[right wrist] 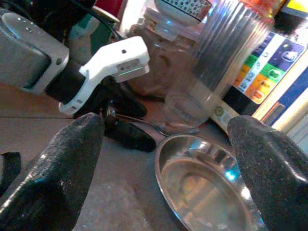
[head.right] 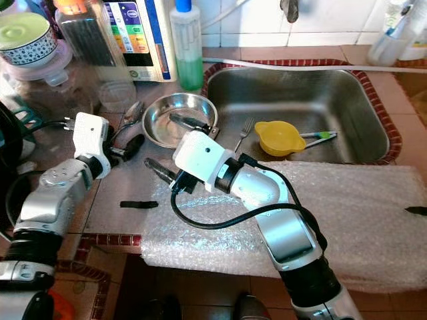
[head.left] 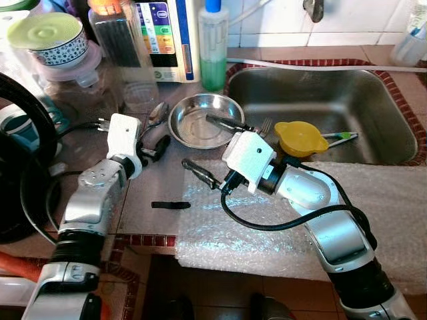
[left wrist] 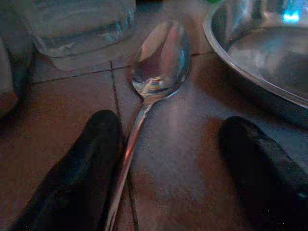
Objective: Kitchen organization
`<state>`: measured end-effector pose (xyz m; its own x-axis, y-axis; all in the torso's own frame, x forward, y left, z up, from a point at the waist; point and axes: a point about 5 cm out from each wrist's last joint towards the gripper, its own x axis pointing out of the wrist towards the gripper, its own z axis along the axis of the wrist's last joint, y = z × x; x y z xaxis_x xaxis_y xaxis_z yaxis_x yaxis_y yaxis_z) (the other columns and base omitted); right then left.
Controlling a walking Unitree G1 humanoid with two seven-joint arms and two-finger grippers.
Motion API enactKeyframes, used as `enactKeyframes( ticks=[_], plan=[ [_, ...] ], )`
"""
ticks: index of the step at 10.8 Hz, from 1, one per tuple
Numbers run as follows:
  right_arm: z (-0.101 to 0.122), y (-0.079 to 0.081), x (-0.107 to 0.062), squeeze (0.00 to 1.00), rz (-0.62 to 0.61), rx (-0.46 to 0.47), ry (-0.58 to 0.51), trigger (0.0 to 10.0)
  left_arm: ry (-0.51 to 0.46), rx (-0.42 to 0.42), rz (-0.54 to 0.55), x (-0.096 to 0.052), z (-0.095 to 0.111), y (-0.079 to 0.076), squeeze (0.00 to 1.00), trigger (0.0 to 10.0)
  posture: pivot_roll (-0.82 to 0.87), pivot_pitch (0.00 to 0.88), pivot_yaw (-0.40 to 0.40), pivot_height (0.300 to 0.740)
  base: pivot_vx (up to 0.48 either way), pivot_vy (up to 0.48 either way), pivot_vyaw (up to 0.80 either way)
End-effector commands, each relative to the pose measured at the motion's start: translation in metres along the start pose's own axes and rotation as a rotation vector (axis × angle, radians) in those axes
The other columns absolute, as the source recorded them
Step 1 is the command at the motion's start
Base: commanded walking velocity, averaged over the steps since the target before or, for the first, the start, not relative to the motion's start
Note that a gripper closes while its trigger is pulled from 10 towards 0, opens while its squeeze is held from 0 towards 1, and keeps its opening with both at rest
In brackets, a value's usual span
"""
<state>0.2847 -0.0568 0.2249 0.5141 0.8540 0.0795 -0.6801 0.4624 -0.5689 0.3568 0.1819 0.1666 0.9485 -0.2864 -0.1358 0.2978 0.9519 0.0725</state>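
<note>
A metal spoon (left wrist: pixel 161 57) lies on the tiled counter left of a steel bowl (head.left: pixel 203 120). My left gripper (head.left: pixel 152 143) is low over the counter and open. Its two black fingers (left wrist: pixel 77 168) straddle the spoon's handle, and one finger touches it. My right gripper (head.left: pixel 213 148) hovers open at the bowl's near rim, one finger over the bowl and the other over the counter. In the right wrist view the bowl (right wrist: pixel 207 187) lies between the spread fingers, with the left gripper beyond it.
The sink (head.left: pixel 333 100) to the right holds a yellow cup (head.left: pixel 300 138), a fork (head.left: pixel 265 125) and a green toothbrush (head.left: pixel 340 137). Bubble wrap (head.left: pixel 267 220) covers the near counter. A small black piece (head.left: pixel 170 205) lies in front. A soap bottle (head.left: pixel 213 47) and jars (head.left: pixel 127 47) line the back.
</note>
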Motion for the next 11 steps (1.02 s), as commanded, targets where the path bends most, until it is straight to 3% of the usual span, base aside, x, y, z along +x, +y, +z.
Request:
enactKeyframes(
  ticks=[1, 3, 5, 8, 11],
  plan=[
    [0.004, 0.006, 0.002, 0.47, 0.041, 0.037, -0.019, 10.0, 0.138, -0.038, -0.035, -0.006, -0.030, -0.003, 0.00, 0.0, -0.12, 0.227, 0.068, 0.740, 0.000, 0.000, 0.00],
    [0.000, 0.008, 0.001, 0.36, 0.064, 0.058, 0.010, 10.0, 0.153, -0.025, -0.058, -0.009, -0.032, -0.004, 0.00, 0.0, -0.11, 0.223, 0.070, 0.740, 0.000, 0.000, 0.00],
    [-0.012, 0.006, 0.000, 0.22, 0.048, 0.094, 0.113, 10.0, 0.167, -0.030, -0.062, -0.013, -0.031, -0.003, 0.00, 0.0, -0.11, 0.220, 0.071, 0.740, 0.000, 0.000, 0.00],
    [-0.023, -0.011, -0.002, 0.20, -0.068, 0.154, 0.211, 10.0, 0.181, -0.023, -0.060, -0.016, -0.030, -0.001, 0.00, 0.0, -0.11, 0.217, 0.071, 0.740, 0.000, 0.000, 0.00],
    [-0.020, -0.015, 0.002, 0.21, -0.097, 0.189, 0.212, 10.0, 0.194, -0.016, -0.057, -0.018, -0.030, -0.001, 0.00, 0.0, -0.10, 0.213, 0.073, 0.740, 0.000, 0.000, 0.00]
  ],
)
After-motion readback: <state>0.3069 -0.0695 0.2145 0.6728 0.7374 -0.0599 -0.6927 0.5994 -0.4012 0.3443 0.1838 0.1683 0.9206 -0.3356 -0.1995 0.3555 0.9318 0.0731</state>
